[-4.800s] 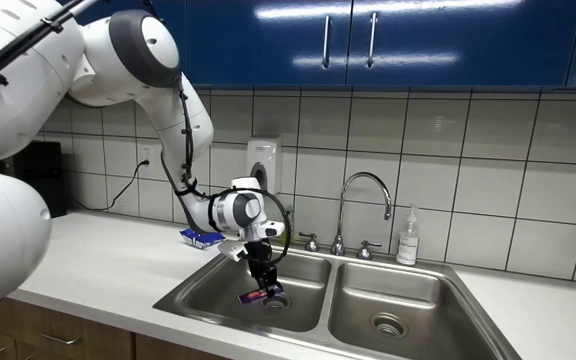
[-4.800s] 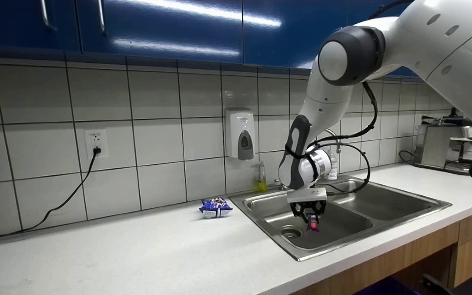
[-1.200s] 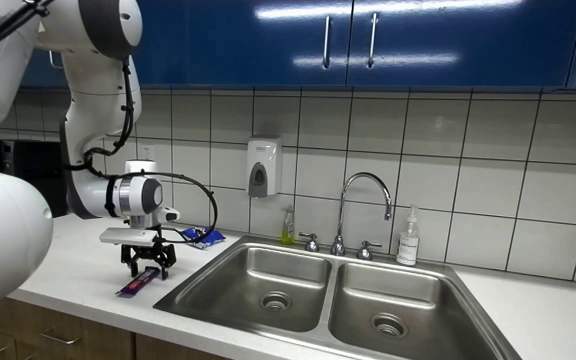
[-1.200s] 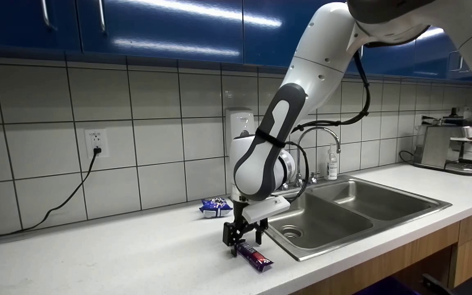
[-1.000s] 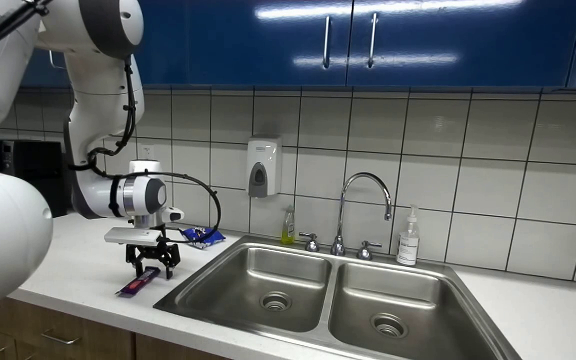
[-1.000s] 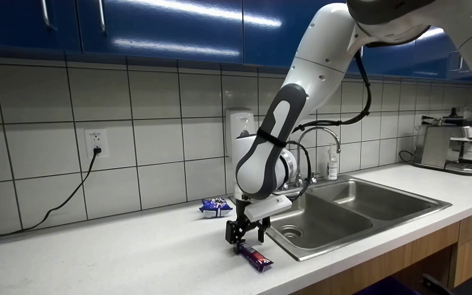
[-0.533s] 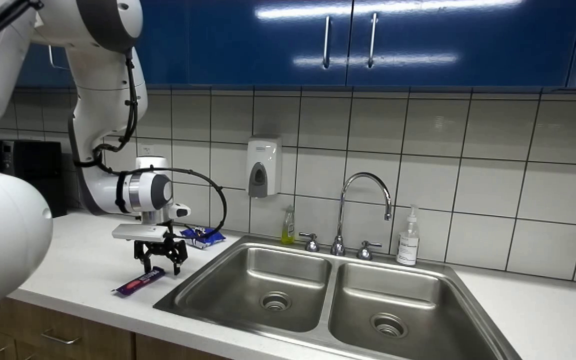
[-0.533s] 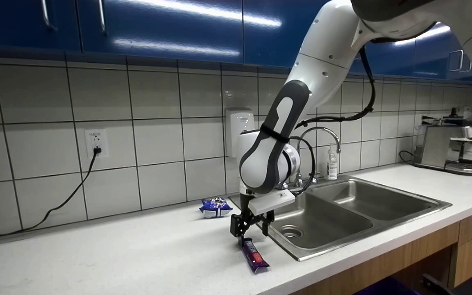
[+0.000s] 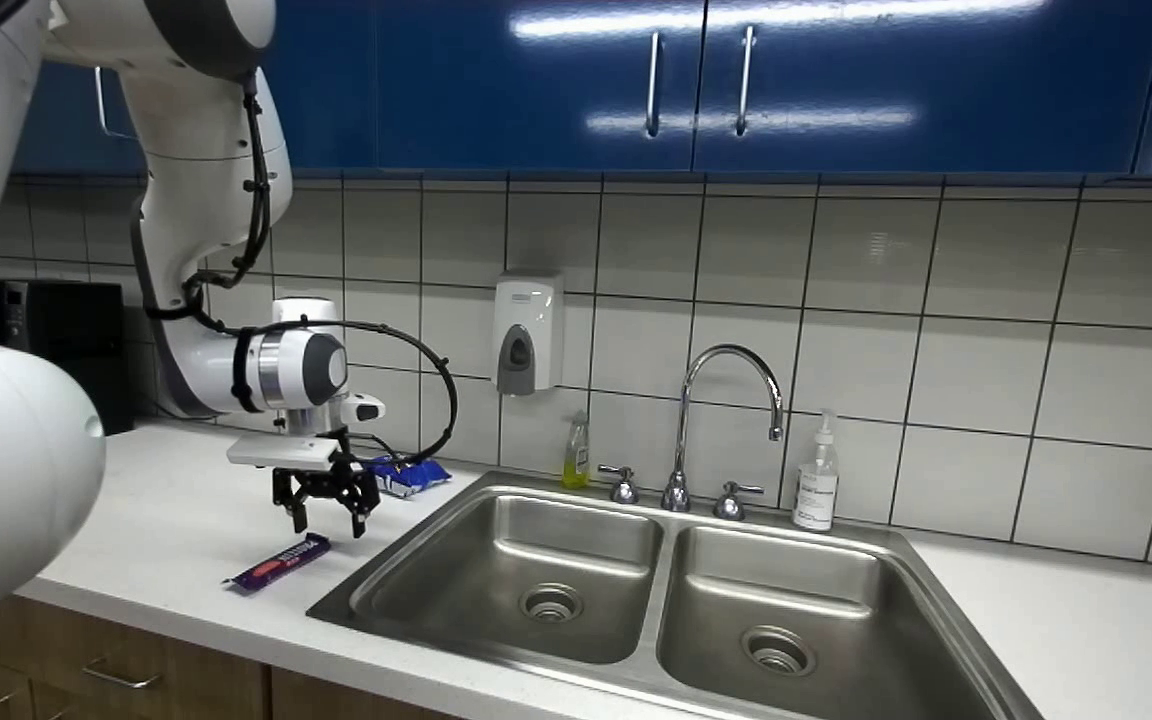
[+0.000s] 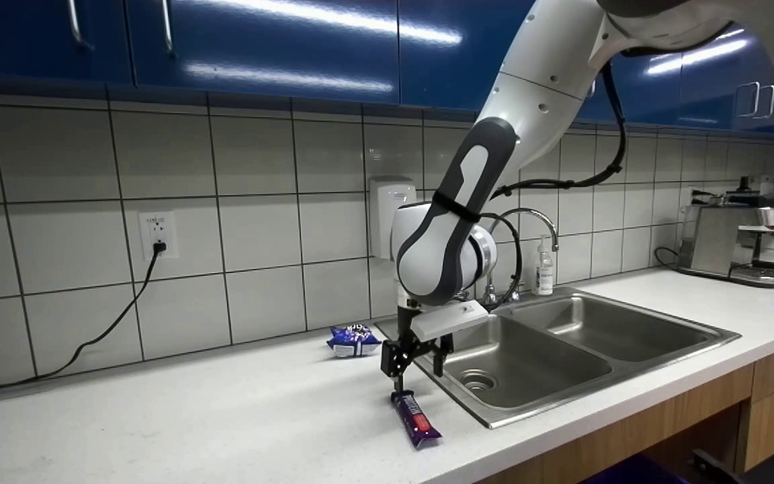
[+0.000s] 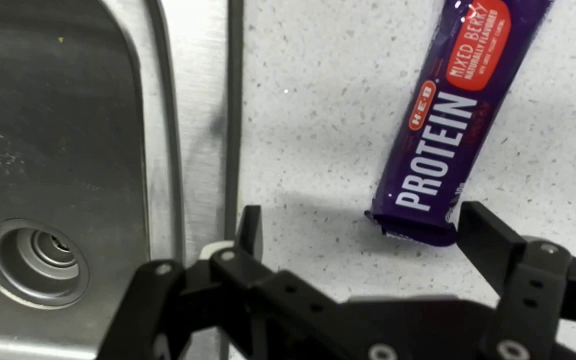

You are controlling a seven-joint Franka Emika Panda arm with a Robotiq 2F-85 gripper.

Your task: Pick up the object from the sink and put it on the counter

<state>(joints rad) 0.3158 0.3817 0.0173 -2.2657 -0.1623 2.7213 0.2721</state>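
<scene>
One bar (image 11: 433, 145) lies on the tabletop (image 10: 192, 417), the spread pincer (image 9: 330, 528) near its end; placing seems done, retreat should follow.

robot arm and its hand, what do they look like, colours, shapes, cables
The arm is white and rounded, with dark grey covers. Black cables run along it and a black strap wraps it; near the hand come a silver ring and a flat pale box. The hand is black and jointed, with two blocky fingers and pale round fasteners.
</scene>
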